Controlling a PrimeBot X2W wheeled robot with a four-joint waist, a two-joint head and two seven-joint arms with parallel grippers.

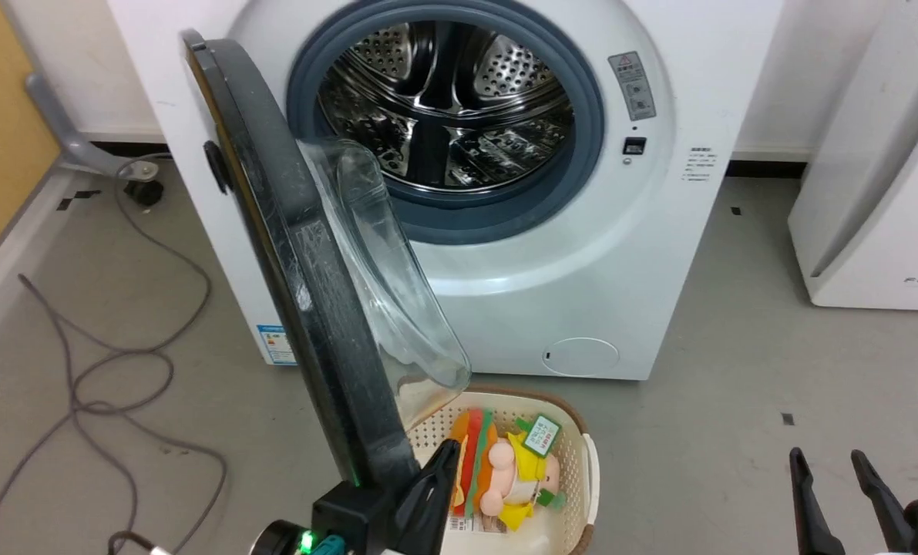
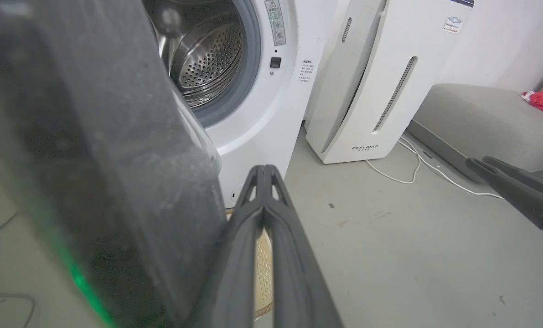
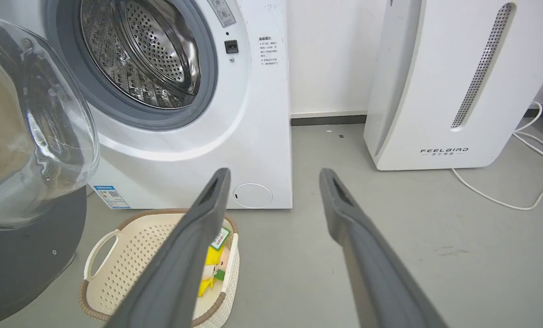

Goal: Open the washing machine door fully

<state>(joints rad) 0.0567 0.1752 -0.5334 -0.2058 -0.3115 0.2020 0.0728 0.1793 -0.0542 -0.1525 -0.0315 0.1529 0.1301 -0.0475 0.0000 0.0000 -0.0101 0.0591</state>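
At the bottom centre of the head view the left jaws are together, fingers point(image 1: 437, 482) lying just beside the lower edge of the door point(image 1: 304, 293), on its inner side; whether they press on it I cannot tell. The right jaws stand apart and hold nothing, fingers point(image 1: 805, 493) at the lower right, well clear. The door juts out edge-on toward the camera, hinged at the washer's point(image 1: 582, 254) left, so it looks roughly half open. To finish well, I would keep the shut fingers flat on the dark rim near the free edge, below the glass bowl point(image 1: 381, 270), and push toward frame left along the hinge's arc, not straight. The basket point(image 1: 586, 462) with its toy point(image 1: 505, 470) sits under the door's edge, so the arm should stay above it. Behind, the drum point(image 1: 443, 100) gapes open. The head view gives the hinge side and a cable point(image 1: 119, 362) on the floor at left; the right wrist view adds the door's inner face with a screw and the basket's handle point(image 3: 99, 246); the left wrist view shows the rim point(image 2: 93, 159) close at left and the white appliance point(image 2: 380, 82) beyond.
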